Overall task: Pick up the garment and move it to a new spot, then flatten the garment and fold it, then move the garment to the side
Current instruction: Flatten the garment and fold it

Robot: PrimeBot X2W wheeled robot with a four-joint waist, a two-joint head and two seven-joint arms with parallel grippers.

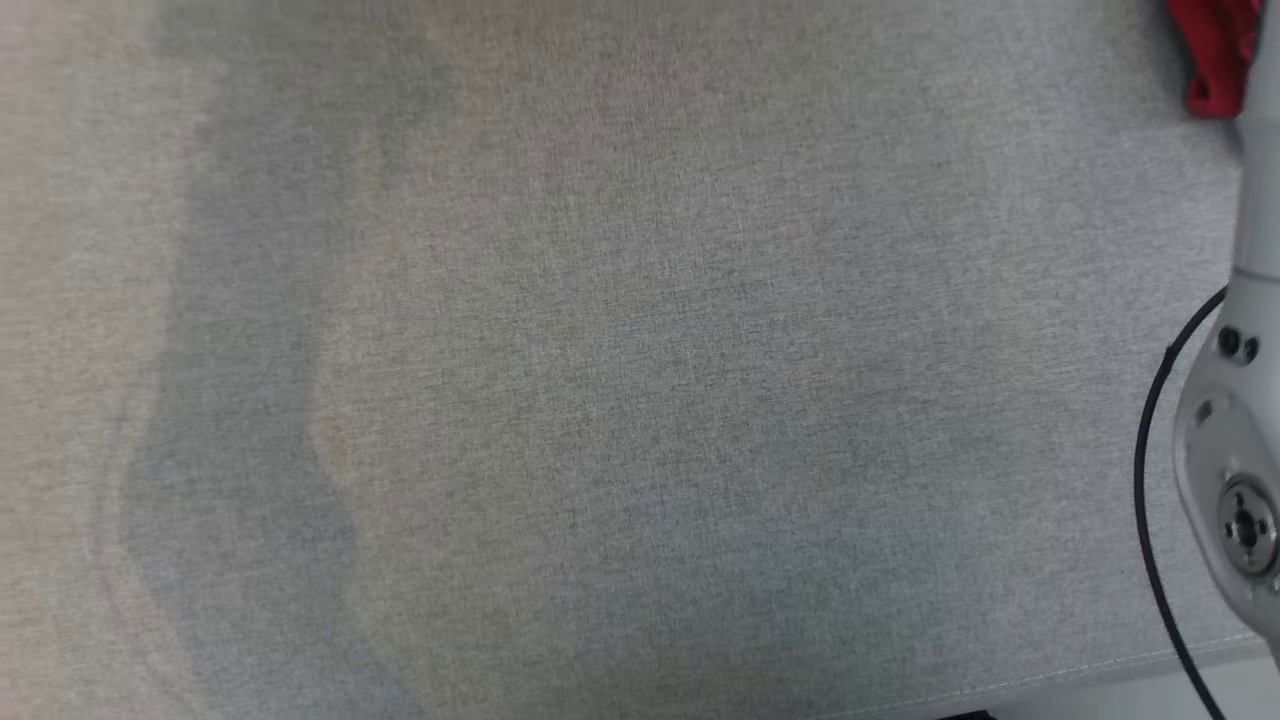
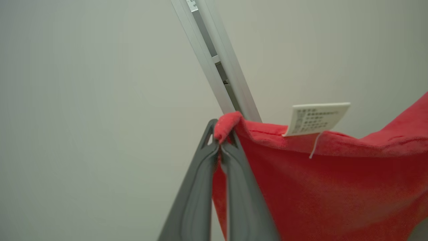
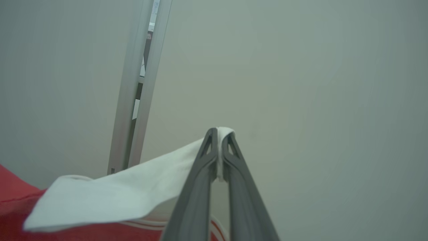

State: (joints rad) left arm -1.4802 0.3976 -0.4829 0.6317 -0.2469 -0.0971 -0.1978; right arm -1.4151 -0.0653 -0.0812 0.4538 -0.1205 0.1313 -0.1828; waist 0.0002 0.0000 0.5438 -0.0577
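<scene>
The garment (image 1: 1215,55) is red, and a bunch of it hangs at the head view's top right corner. My left gripper (image 2: 220,142) is shut on a red corner of the garment (image 2: 317,187), held up in the air, with a white printed label (image 2: 316,118) sticking out of the hem beside it. My right gripper (image 3: 219,140) is shut on a white flap (image 3: 117,201) of the same garment, whose red cloth (image 3: 13,194) shows at the lower left. My pale right forearm (image 1: 1235,430) runs up the right edge of the head view.
A grey cloth-covered table (image 1: 640,360) spreads below, its front edge (image 1: 1100,672) at the lower right. A black cable (image 1: 1150,500) loops beside the forearm. Behind the lifted garment stands a pale wall with an aluminium post (image 2: 217,57) (image 3: 137,87).
</scene>
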